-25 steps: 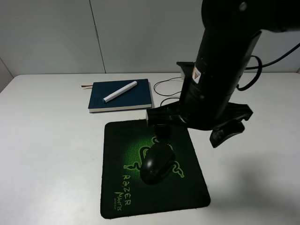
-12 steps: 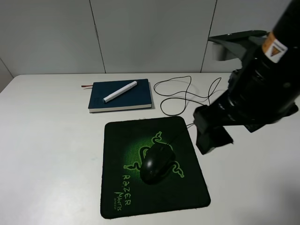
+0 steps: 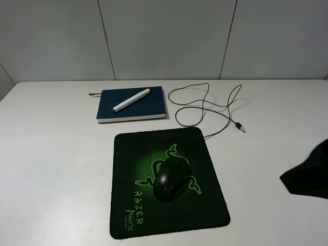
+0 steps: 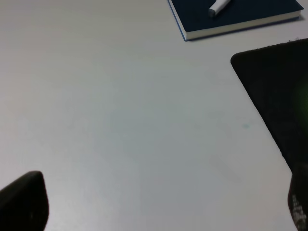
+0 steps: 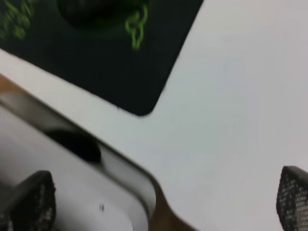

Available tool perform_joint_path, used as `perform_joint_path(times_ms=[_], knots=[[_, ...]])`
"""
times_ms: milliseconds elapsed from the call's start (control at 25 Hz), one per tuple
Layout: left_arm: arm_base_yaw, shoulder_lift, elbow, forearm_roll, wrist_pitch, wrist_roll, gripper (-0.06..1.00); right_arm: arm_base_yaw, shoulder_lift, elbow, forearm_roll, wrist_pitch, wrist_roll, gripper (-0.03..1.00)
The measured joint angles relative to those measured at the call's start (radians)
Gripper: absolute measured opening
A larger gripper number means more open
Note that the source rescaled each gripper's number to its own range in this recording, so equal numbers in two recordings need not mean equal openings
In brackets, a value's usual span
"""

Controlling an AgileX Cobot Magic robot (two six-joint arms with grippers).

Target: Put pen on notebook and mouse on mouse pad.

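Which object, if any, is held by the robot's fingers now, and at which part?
Nothing is held. Both grippers are open and empty; the white pen lies on the teal notebook, the black mouse on the black mouse pad.

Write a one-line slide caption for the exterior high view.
Pen lying on the notebook, mouse resting on the mouse pad, cable looped across the white table.

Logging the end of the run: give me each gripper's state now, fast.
Left gripper: open, its dark fingers wide apart over bare white table, holding nothing.
Right gripper: open, fingers wide apart, holding nothing.
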Motion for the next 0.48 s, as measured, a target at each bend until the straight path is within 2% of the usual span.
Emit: perform_joint_path(times_ms=[280, 480], knots=[[0.0, 0.0, 0.0, 0.0, 0.0, 0.0, 1.0, 0.0, -0.22, 0.001, -0.07, 0.002, -0.013, 1.0], [0.0, 0.0, 0.0, 0.0, 0.0, 0.0, 1.0, 0.0, -0.305, 0.004, -0.08, 0.002, -0.053, 1.0]])
